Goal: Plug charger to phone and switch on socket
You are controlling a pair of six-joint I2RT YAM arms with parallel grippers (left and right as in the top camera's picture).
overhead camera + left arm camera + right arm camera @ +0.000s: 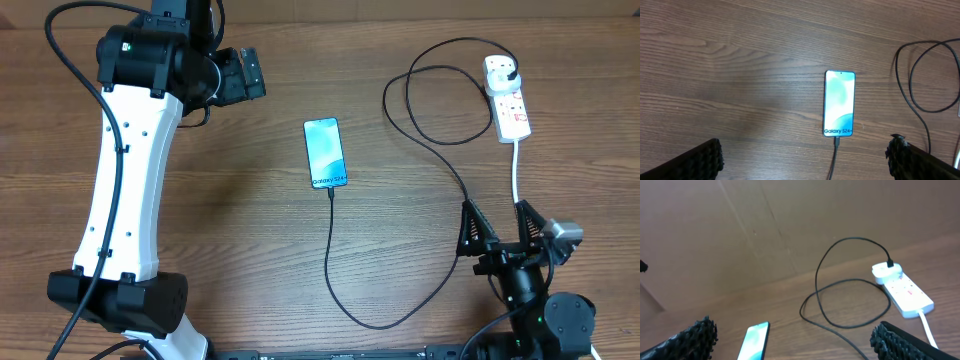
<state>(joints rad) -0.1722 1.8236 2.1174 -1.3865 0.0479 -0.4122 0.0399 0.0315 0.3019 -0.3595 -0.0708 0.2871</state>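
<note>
The phone (326, 153) lies flat mid-table, cyan screen up, "Galaxy" text at its near edge; it also shows in the left wrist view (839, 103) and the right wrist view (754, 341). The black charger cable (352, 300) has its tip in the phone's bottom port (837, 142), loops right, and its black plug (512, 74) sits in the white socket (508, 98); the socket also shows in the right wrist view (902, 288). My left gripper (243, 75) is open and empty, up at the far left, away from the phone. My right gripper (497, 227) is open and empty, near the front right.
The socket's thick white lead (516, 170) runs toward my right gripper. A brown cardboard wall (790, 225) stands behind the wooden table (240, 200). The left arm's white link (125, 190) spans the left side.
</note>
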